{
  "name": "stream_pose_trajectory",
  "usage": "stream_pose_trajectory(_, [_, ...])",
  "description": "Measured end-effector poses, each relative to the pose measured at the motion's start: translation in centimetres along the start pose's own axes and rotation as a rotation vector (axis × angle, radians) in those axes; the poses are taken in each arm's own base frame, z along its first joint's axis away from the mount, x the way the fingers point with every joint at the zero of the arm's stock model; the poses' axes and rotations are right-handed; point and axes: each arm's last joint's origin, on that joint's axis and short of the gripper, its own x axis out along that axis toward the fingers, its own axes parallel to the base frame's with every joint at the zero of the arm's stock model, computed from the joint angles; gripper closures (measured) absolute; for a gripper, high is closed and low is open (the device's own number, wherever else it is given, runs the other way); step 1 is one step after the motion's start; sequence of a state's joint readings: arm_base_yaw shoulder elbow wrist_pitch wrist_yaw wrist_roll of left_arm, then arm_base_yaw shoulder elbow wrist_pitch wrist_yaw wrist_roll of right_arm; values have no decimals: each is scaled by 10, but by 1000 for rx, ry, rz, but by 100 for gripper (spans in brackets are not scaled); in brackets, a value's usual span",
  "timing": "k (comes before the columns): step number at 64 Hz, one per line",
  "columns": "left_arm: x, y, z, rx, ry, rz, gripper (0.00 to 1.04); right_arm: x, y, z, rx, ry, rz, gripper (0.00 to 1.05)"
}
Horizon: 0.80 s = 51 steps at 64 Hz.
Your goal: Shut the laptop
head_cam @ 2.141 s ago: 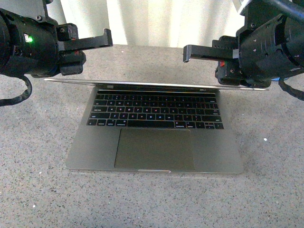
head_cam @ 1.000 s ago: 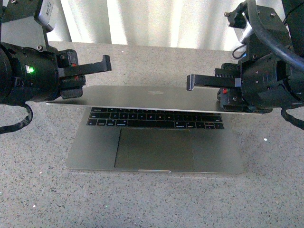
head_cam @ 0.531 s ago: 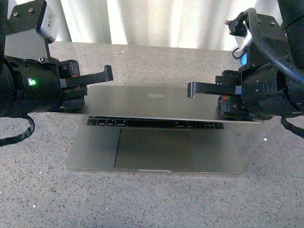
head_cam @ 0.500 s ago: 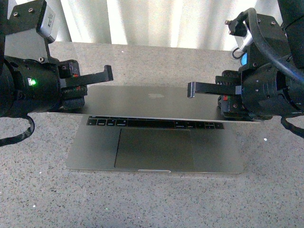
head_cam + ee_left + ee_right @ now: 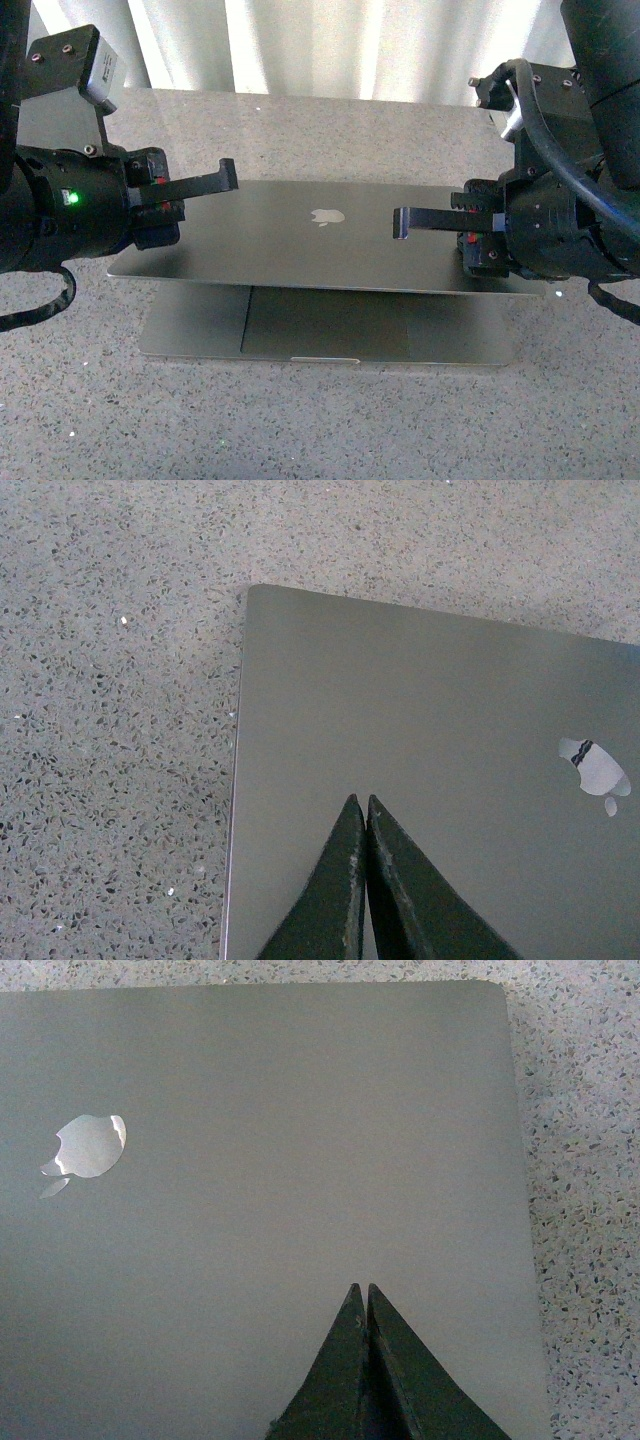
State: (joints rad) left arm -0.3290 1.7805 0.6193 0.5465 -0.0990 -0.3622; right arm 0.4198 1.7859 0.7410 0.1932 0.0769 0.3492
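Observation:
The grey laptop (image 5: 300, 240) lies in the middle of the table with its lid tilted low over the base, a narrow gap open at the front. The keyboard is hidden; part of the trackpad (image 5: 320, 325) shows. The apple logo (image 5: 327, 215) faces up. My left gripper (image 5: 226, 172) is shut, over the lid's left part. My right gripper (image 5: 400, 222) is shut, over the lid's right part. The left wrist view shows shut fingertips (image 5: 350, 815) over the lid (image 5: 420, 740) near its corner; the right wrist view shows the same (image 5: 352, 1300) on the lid (image 5: 260, 1160).
The laptop rests on a grey speckled table (image 5: 300, 420). A white curtain (image 5: 330, 45) hangs behind the table's far edge.
The lid has come down from nearly upright to low over the base, covering the keyboard. Both grippers have moved down and toward me with it.

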Motion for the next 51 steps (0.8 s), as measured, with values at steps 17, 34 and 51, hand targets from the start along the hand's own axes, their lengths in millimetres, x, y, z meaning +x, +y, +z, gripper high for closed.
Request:
stream_pose_trajectory(17, [1, 1, -10, -4, 19, 5, 101, 1, -1, -4, 6, 9, -3, 104])
stream_pose_trajectory(34, [2, 2, -19, -9, 36, 6, 101, 2, -2, -5, 6, 10, -3, 104])
stream_pose_trajectory(51, [3, 2, -22, -22, 39, 5, 101, 3, -2, -8, 7, 15, -3, 104])
